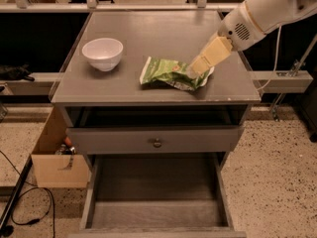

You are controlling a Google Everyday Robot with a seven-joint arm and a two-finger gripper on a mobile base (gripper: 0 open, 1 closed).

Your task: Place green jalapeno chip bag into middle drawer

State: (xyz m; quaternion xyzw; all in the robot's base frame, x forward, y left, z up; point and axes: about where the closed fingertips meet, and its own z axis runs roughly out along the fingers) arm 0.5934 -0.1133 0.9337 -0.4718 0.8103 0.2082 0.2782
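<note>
The end effector [197,67], a tan block on a white arm [265,8], comes in from the upper right and slants down to the left over the desk [148,29]. Its tip sits at the right end of the green jalapeno chip bag [168,73] and is held above the foil there. From this angle I cannot tell how far open it is, but it has no hold on the bag.

The bag lies flat and crinkled on the desk top, right of centre and near the front edge, with a pale edge showing at its right end beneath the tip. The white bowl [102,53] stands upright on the left part of the same surface, well apart from the bag.

Below the desk top is a dark open gap, then a grey drawer front [114,141] with a small round brass knob [157,143] at its centre. Under that, the middle drawer [156,205] is pulled out toward the camera, its wood-grain floor bare between thin side walls.

To the left of the desk, an open cardboard box [52,168] sits on the speckled floor [277,182], and a black cable [29,221] loops just in front of it.
</note>
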